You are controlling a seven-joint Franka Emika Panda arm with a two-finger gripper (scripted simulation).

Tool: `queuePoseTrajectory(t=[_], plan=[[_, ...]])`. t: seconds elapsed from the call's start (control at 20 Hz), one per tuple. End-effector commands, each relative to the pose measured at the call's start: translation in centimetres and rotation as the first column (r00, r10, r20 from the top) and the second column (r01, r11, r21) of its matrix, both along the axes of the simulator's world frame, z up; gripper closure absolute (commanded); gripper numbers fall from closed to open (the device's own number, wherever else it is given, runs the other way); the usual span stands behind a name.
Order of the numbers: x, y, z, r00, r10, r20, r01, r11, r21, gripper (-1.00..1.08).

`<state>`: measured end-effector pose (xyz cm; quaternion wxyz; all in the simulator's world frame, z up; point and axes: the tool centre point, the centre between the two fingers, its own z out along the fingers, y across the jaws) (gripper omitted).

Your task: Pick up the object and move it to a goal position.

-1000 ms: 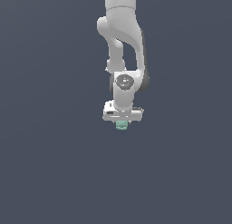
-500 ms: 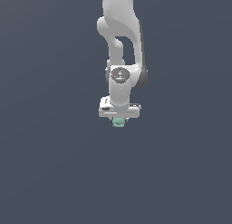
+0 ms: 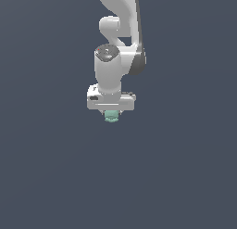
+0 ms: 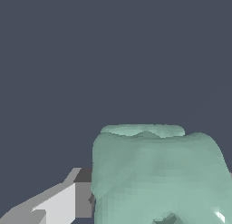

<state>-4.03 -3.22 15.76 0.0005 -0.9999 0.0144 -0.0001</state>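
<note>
1. Because the mint-green lumpy object (image 3: 111, 116) shows only as a small bump under the white gripper (image 3: 111, 113) in the exterior view, the hold looks shallow, and I judge a slip to be the main risk: a fast swing or a sudden stop of the arm could shake the lump loose.
2. Since the surface of the object is bumpy and uneven, as the wrist view shows (image 4: 156, 173), the contact may rest on a few high spots only, so the piece could twist between the jaws while it is carried.
3. One finger (image 4: 68, 198) lies flush against the side of the object in the wrist view; the other finger is hidden behind the lump, so how it bears cannot be told.
4. The pincer is spread wide around the object, which hangs directly beneath the hand and is narrower than the hand itself.
5. No goal mark shows in either view, so overshooting or releasing at a wrong spot is a further hazard, in my judgement.
6. The arm comes in from the upper edge of the exterior view, its links folded close, with the wrist pointing straight down and the hand level above the plain dark surface (image 3: 185, 177).
</note>
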Motion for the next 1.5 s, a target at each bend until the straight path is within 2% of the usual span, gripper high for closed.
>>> queuePoseTrajectory(t=[0.0,0.55,0.8,1.1,1.45], plan=[[0.1,-1.5,2.7,1.0,0.0,0.0,0.0,1.0,0.001,1.08],[0.9,-7.8,14.2,1.0,0.0,0.0,0.0,1.0,0.001,1.08],[1.4,-10.1,18.2,1.0,0.0,0.0,0.0,1.0,0.0,1.08],[1.8,-11.8,21.2,1.0,0.0,0.0,0.0,1.0,0.0,1.08],[2.1,-12.6,22.6,1.0,0.0,0.0,0.0,1.0,-0.001,1.08]])
